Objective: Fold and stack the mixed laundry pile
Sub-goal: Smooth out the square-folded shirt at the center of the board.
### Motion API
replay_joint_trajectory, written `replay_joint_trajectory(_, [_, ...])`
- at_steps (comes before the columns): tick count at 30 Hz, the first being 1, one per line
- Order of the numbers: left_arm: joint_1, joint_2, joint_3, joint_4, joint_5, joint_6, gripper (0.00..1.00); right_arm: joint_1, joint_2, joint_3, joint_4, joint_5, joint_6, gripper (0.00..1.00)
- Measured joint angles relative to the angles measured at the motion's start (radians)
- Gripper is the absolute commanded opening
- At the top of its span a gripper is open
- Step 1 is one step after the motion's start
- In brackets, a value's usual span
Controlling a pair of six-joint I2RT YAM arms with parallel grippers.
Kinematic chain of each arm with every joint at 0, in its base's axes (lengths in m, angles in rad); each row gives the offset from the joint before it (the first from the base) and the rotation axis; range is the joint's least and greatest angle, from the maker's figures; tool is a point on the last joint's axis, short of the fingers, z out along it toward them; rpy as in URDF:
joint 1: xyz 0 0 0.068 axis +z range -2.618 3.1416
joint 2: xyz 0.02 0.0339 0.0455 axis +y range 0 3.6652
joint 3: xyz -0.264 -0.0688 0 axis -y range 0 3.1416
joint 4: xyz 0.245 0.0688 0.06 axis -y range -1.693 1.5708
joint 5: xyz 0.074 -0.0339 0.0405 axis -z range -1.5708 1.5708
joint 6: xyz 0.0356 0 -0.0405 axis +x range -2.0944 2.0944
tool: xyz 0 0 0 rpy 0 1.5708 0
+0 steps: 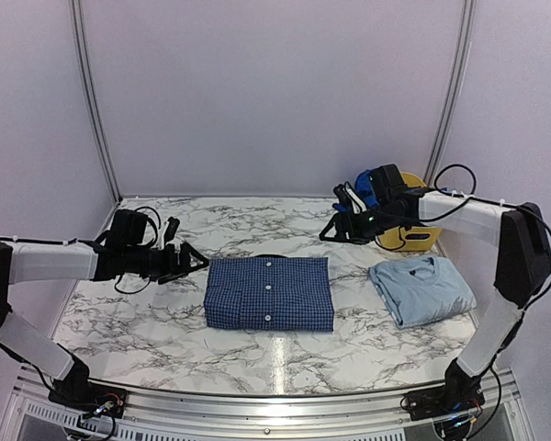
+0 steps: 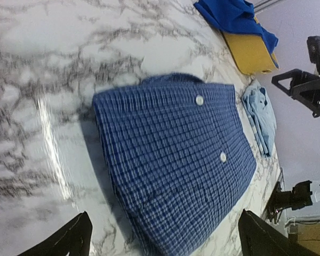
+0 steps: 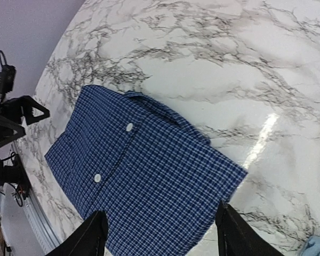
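A navy-and-white checked shirt lies folded flat at the middle of the marble table, buttons up, and shows in both wrist views. A folded pale sky-blue T-shirt lies to its right. A royal-blue piece hangs over the yellow basket. My left gripper hovers open just left of the checked shirt, holding nothing. My right gripper hangs open above the shirt's far right corner, also empty.
The yellow basket stands at the back right behind the right wrist. Pale walls and two metal poles close in the back. The table's near edge is a metal rail between the arm bases.
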Motion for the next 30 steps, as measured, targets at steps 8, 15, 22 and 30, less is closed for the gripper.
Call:
replay_joint_trajectory(8, [-0.049,-0.032,-0.226,0.115,0.083,-0.112,0.86,0.171,0.023,-0.172,0.151,-0.130,0.122,0.62])
replay_joint_trajectory(15, [-0.105,0.013,-0.237,0.291,0.146,-0.190,0.68,0.215,0.139,-0.261,0.257,-0.176,0.193,0.61])
replay_joint_trajectory(22, [-0.147,0.098,-0.230,0.358,0.163,-0.234,0.57,0.211,0.166,-0.259,0.302,-0.187,0.197,0.61])
replay_joint_trajectory(30, [-0.147,0.102,-0.308,0.397,0.182,-0.253,0.00,0.211,0.184,-0.253,0.327,-0.193,0.208,0.61])
